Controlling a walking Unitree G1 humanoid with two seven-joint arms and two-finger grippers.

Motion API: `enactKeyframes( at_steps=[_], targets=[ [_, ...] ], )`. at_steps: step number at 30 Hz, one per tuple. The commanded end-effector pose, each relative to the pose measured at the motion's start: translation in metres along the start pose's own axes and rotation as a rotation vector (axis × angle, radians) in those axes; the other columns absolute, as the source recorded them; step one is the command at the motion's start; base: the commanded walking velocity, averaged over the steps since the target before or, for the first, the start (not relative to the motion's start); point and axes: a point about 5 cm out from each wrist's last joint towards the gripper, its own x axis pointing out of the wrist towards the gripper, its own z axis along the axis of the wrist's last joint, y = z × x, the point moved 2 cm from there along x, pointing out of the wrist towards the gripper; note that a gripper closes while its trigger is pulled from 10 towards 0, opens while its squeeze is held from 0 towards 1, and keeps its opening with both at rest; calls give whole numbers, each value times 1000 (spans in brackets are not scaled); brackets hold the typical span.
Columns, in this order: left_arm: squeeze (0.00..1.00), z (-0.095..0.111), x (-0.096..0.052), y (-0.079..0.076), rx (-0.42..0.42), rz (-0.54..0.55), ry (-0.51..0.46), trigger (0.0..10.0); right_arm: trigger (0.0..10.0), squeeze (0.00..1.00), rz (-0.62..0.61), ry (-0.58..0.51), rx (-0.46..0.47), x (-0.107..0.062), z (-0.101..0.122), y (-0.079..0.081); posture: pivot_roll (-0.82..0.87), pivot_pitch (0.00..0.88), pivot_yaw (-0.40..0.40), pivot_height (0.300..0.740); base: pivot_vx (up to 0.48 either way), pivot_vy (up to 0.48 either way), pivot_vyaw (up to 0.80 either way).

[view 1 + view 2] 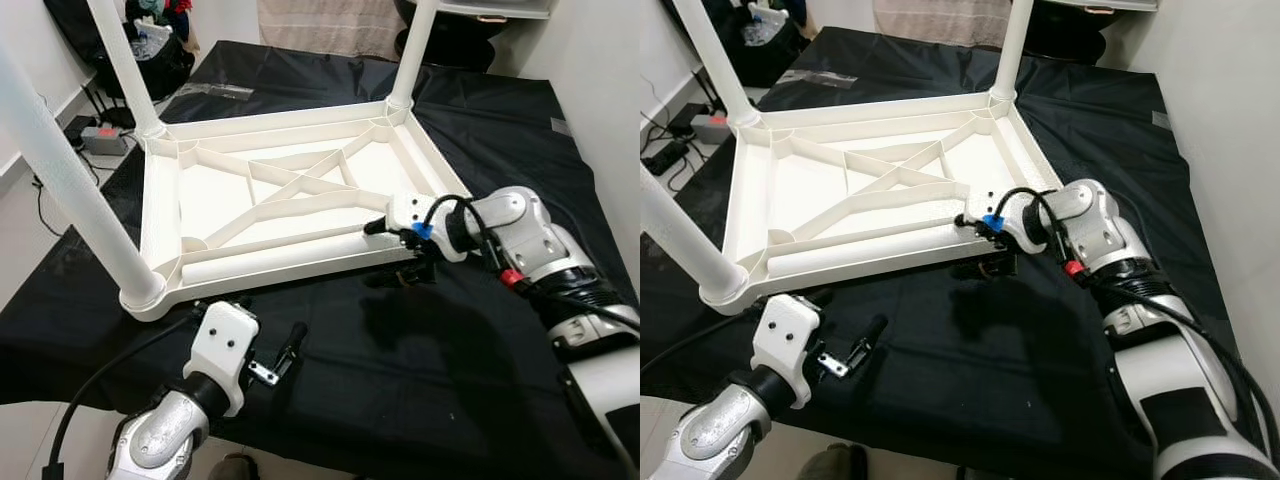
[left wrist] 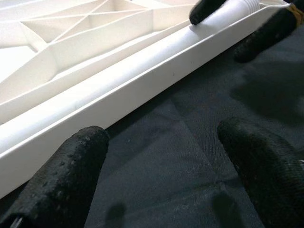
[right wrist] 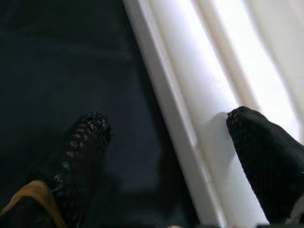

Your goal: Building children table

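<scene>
1. The white plastic children's table lies upside down on a black sheet, its ribbed underside up, braced by a cross of ribs. Three legs stand up from its corners.
2. A loose white table leg lies flat inside the frame, along the near rim.
3. The right gripper reaches in from the right, forearm bent across the sheet, wrist turned toward the table's near right corner. Its fingers are apart and straddle the rim: one fingertip rests on the end of the loose leg, the other sits outside over the black sheet.
4. The right wrist view gives this closely: one finger touches the white tube, the other is over the cloth, with the rim between them.
5. The left gripper is low at the near edge, just off the table's near left corner, fingers spread and holding nothing.
6. The left wrist view looks along the rim and the lying leg to the right gripper's fingers at the far end.
7. Bags and cables lie on the floor at the far left.
</scene>
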Motion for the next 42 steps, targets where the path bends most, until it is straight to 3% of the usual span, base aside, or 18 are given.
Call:
enactKeyframes(
  at_steps=[1, 7, 9, 10, 13, 14, 19, 21, 26, 31, 37, 42],
  targets=[
    [0, -7, -1, -3, -3, -10, 22, 10000, 10000, 0, 98, 6, -36, 5, 1, 11, 19, 145, -101, 740, 0, 0, 0],
    [0, -7, 0, -4, -3, -6, 22, 10000, 10000, 0, 144, 4, -46, 8, 2, 14, 20, 148, -103, 740, 0, 0, 0],
    [0, -6, 0, -4, -3, -4, 21, 10000, 10000, 0, 124, 67, -60, 11, -3, 12, 17, 151, -104, 740, 0, 0, 0],
    [0, -6, 0, -4, -3, -3, 19, 10000, 9333, 0, 109, 113, -63, 14, -7, 11, 17, 151, -104, 740, 0, 0, 0],
    [0, -6, 0, -4, -2, -1, 16, 10000, 9098, 0, 93, 164, -83, 17, -11, 10, 12, 156, -107, 740, 0, 0, 0],
    [0, -6, 0, -4, -3, 0, 15, 10000, 10000, 0, 85, 152, -84, 18, -9, 9, 13, 156, -108, 740, 0, 0, 0],
    [0, -5, 1, -5, -4, 5, 11, 10000, 10000, 0, 62, 61, -84, 16, 4, 3, 13, 159, -110, 740, 0, 0, 0],
    [0, -4, 1, -5, -5, 8, 9, 10000, 10000, 0, 68, -37, -81, 9, 18, -1, 12, 162, -112, 740, 0, 0, 0],
    [0, -4, 1, -5, -8, 11, 8, 10000, 10000, 0, 88, -102, -95, 1, 27, -4, 10, 163, -113, 740, 0, 0, 0],
    [0, -4, 0, -4, -10, 14, 5, 10000, 10000, 0, 44, -11, -117, 3, 26, -14, 12, 169, -116, 740, 0, 0, 0],
    [0, -3, 0, -4, -11, 22, 4, 10000, 10000, 0, 22, 147, -101, 8, 14, -19, 12, 175, -120, 740, 0, 0, 0],
    [0, -3, 0, -5, -12, 26, 3, 10000, 10000, 0, 38, 215, -65, 11, 4, -16, 10, 177, -122, 740, 0, 0, 0]
  ],
)
